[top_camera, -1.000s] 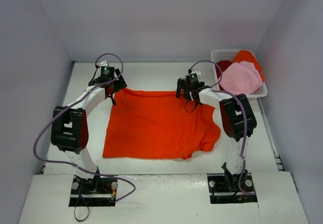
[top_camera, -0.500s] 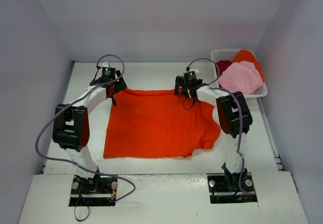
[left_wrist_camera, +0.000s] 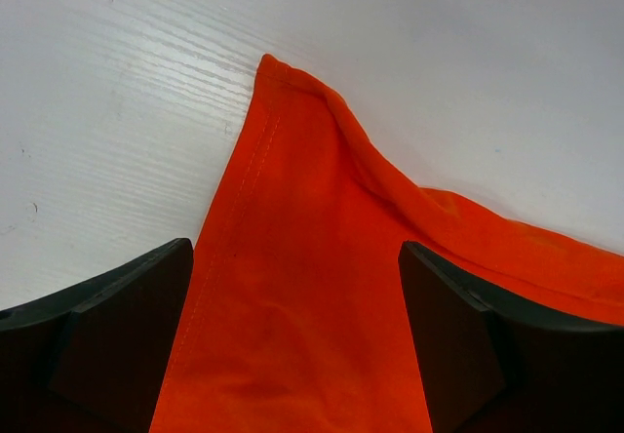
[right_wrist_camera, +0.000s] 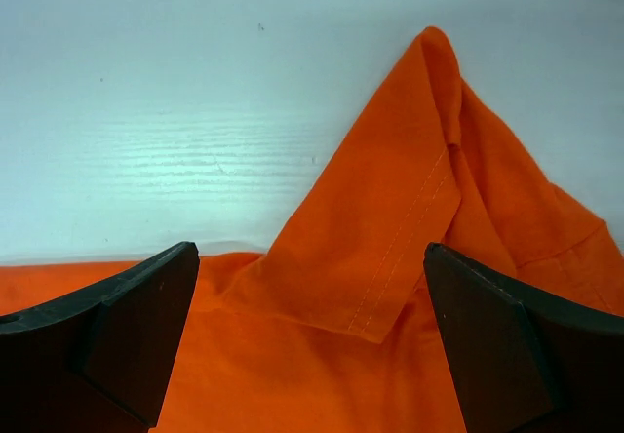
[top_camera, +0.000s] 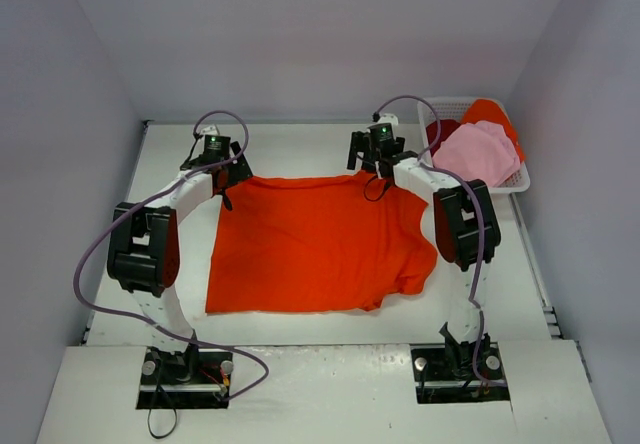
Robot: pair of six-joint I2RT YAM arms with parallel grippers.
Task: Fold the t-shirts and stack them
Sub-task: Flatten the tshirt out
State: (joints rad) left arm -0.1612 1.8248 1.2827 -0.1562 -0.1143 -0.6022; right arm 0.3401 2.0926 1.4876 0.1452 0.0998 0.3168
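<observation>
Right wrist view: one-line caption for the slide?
Open right pincer poised over a folded-over corner of the orange-red t-shirt lying on the white table.

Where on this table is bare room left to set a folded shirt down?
Bare table: the far strip between the orange-red t-shirt and the back wall; the near strip between its hem and the arm bases. Crowded: the far right corner, taken by the full basket, and the shirt's far corners, under the open left gripper and right gripper.

Four t-shirts (top_camera: 310, 249), one basket (top_camera: 440, 104), two arms (top_camera: 150, 254)
</observation>
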